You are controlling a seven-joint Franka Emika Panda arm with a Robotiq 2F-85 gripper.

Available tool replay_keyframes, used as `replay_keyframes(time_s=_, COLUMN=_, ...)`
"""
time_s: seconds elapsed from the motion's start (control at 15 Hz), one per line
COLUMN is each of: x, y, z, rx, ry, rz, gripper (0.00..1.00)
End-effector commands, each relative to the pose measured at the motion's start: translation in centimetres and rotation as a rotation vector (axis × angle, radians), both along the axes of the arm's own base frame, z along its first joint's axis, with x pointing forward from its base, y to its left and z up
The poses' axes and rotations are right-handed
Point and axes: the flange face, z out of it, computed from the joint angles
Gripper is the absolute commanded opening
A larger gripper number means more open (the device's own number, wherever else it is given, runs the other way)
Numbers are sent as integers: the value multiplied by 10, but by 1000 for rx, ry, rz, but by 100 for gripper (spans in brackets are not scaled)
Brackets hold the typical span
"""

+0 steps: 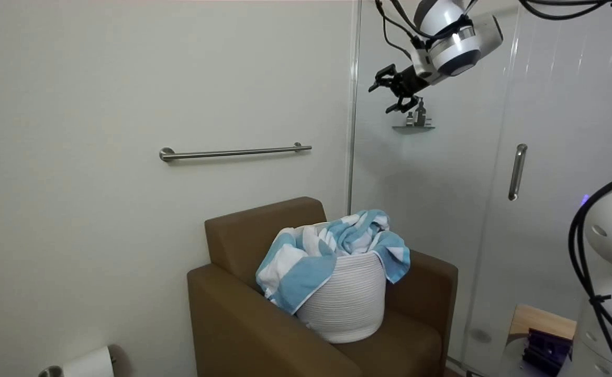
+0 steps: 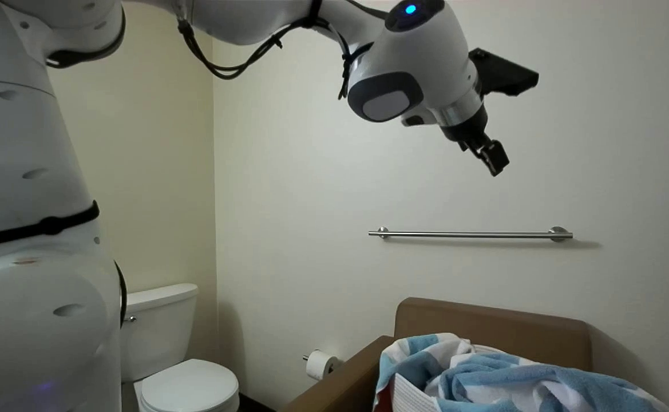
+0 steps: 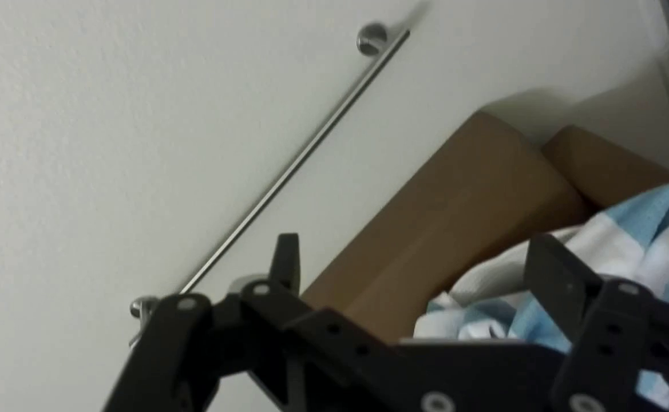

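Observation:
My gripper (image 1: 379,100) hangs high in the air, its black fingers spread wide with nothing between them. In the wrist view the open gripper (image 3: 414,236) has the wall, chair and towel behind it at a distance. A blue-and-white striped towel (image 1: 306,275) lies bunched in a white woven basket (image 1: 347,303), draped over its rim. The basket stands on the seat of a brown armchair (image 1: 264,235), well below the gripper. A metal towel bar (image 2: 471,234) is fixed to the wall, lower than the gripper, and bare along its length.
Glass shower panels with a door handle (image 1: 518,173) stand beside the chair. A small corner shelf (image 1: 413,127) carries bottles. A toilet (image 2: 188,389) and a paper roll (image 2: 318,364) are near the robot base. Cables hang along the arm.

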Motion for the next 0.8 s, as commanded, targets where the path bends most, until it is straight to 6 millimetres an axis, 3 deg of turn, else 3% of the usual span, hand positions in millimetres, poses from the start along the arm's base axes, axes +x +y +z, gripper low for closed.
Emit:
replay_keyframes(time_s=0.0, x=25, y=31, z=-70, rx=73, ry=138, rz=114, gripper=100)
replay_keyframes(time_s=0.4, x=42, y=106, z=-209, rx=63, ry=435, rz=244, gripper=100)
replay_keyframes(time_s=0.47, x=44, y=114, z=-224, rx=16, ry=473, rz=253, gripper=100)
replay_keyframes(time_s=0.53, x=46, y=103, z=-204, rx=76, ry=418, rz=245, gripper=100)
replay_keyframes(time_s=0.6, x=47, y=111, z=-220, rx=52, ry=455, rz=253, gripper=100)
replay_keyframes(time_s=0.73, x=49, y=119, z=-232, rx=38, ry=479, rz=259, gripper=100)
